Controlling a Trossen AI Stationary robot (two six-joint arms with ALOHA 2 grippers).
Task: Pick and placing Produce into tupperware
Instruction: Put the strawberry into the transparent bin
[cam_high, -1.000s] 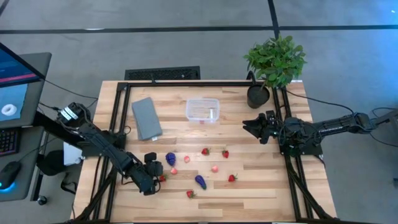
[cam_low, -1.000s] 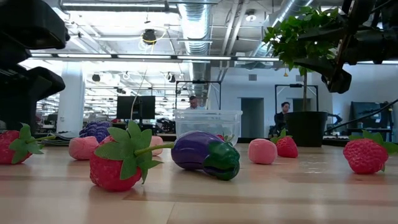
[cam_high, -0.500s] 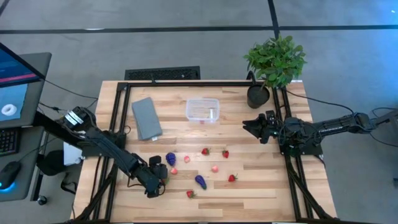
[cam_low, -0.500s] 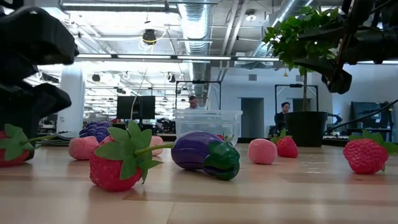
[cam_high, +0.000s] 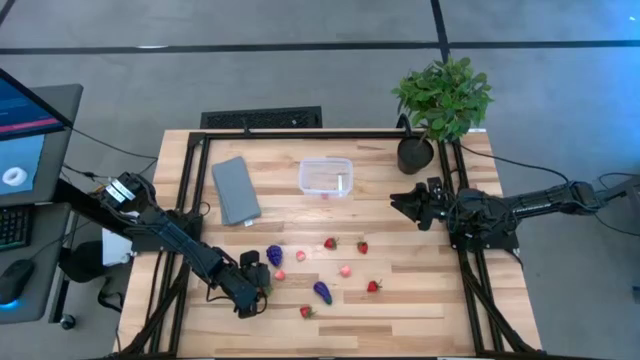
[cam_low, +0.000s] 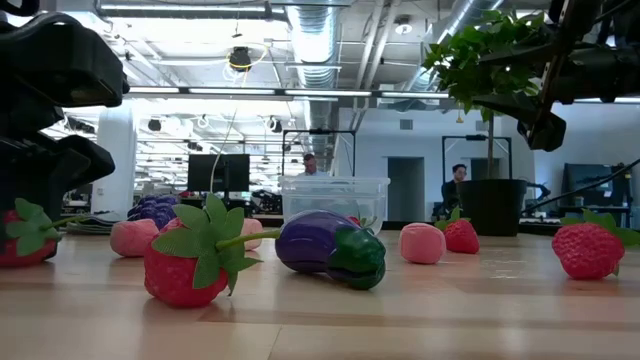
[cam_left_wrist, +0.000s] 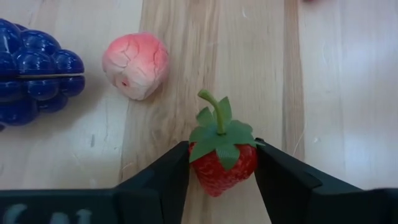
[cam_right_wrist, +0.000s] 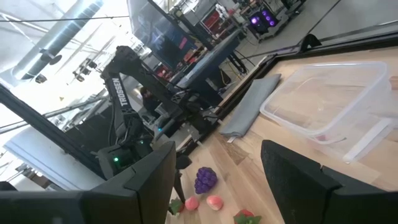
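The left gripper (cam_left_wrist: 221, 171) had its two fingers pressed against the sides of a strawberry (cam_left_wrist: 221, 163) low on the near-left part of the table (cam_high: 420, 310), green cap and stem pointing away from the wrist. In the wrist view both pads touched the red flesh, so the fruit looked gripped, though it appeared to rest on the wood, not yet lifted. Just beside it lay a pale pink piece (cam_left_wrist: 135, 65), and near that a blue-purple grape cluster (cam_left_wrist: 34, 71). Farther out, more produce was scattered across the middle of the table: an eggplant (cam_high: 322, 291) and several other strawberries. The tupperware (cam_high: 326, 178) stood well apart at the far side, open, with a folded grey cloth (cam_high: 236, 189) lying to its left. The right gripper (cam_high: 405, 205) waited with fingers spread wide at the right edge of the table, near a potted plant (cam_high: 440, 100).

Done well, the step probably called for a firm but gentle squeeze across the berry's widest part, then a straight lift clear of the pink piece before any swing toward the tub, so that the neighbours were not knocked.
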